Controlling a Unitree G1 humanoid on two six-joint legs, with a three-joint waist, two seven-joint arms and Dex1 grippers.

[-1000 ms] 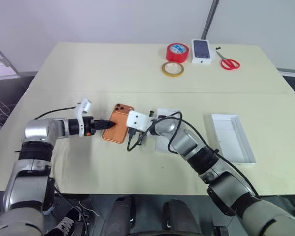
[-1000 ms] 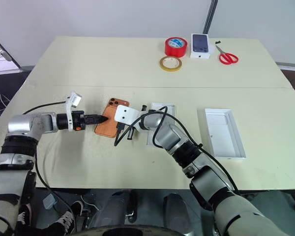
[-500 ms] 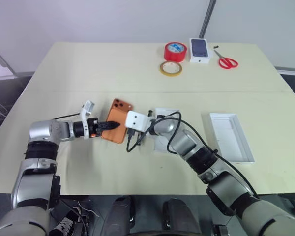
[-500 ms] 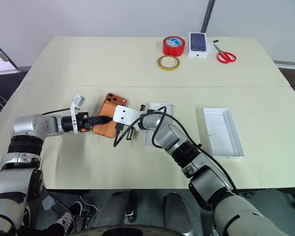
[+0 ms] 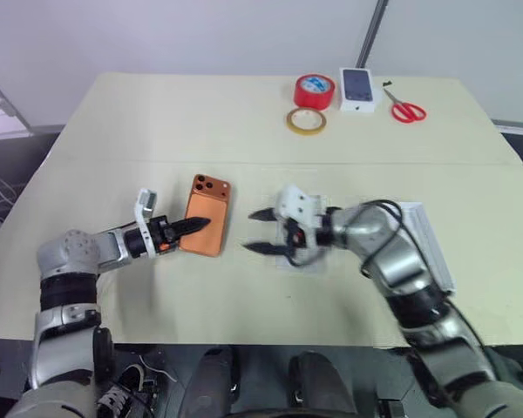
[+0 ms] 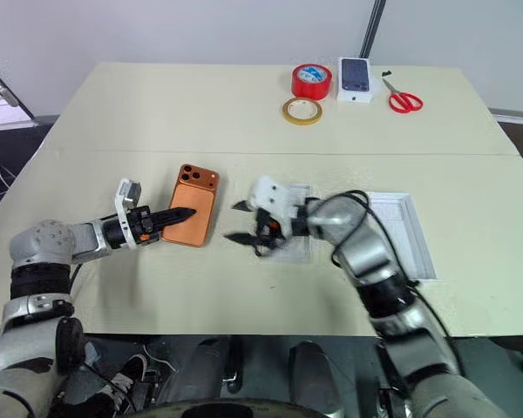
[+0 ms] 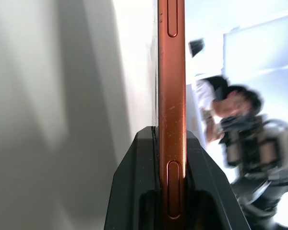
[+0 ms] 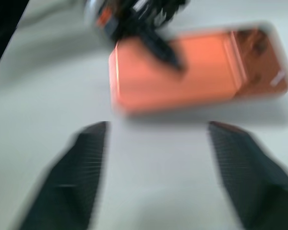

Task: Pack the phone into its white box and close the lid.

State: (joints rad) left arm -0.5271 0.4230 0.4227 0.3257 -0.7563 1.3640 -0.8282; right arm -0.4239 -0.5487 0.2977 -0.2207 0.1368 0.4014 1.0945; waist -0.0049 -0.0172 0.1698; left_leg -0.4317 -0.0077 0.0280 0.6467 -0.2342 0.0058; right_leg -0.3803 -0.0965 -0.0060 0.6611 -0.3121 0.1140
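Orange phone (image 5: pixel 206 214) held back-up just above the cream table (image 5: pixel 157 122), camera cluster at the far end. Pinched at its near left edge by the left gripper (image 5: pixel 194 225), black fingers clamped narrow on it; in the left wrist view the phone's side (image 7: pixel 172 96) runs straight up between the two pads. Right gripper (image 5: pixel 260 231) just beside the phone to the right, fingers spread wide, nothing in them, pointing toward the phone. Behind that gripper, a flat white tray (image 6: pixel 295 248), mostly covered by the wrist. Further right, a shallow white box (image 6: pixel 410 228), partly hidden by the right arm. Way at the far edge: red tape roll (image 5: pixel 315 90), yellowish tape ring (image 5: pixel 306 121), small white carton with a phone picture (image 5: pixel 358 90), red scissors (image 5: pixel 407 111).
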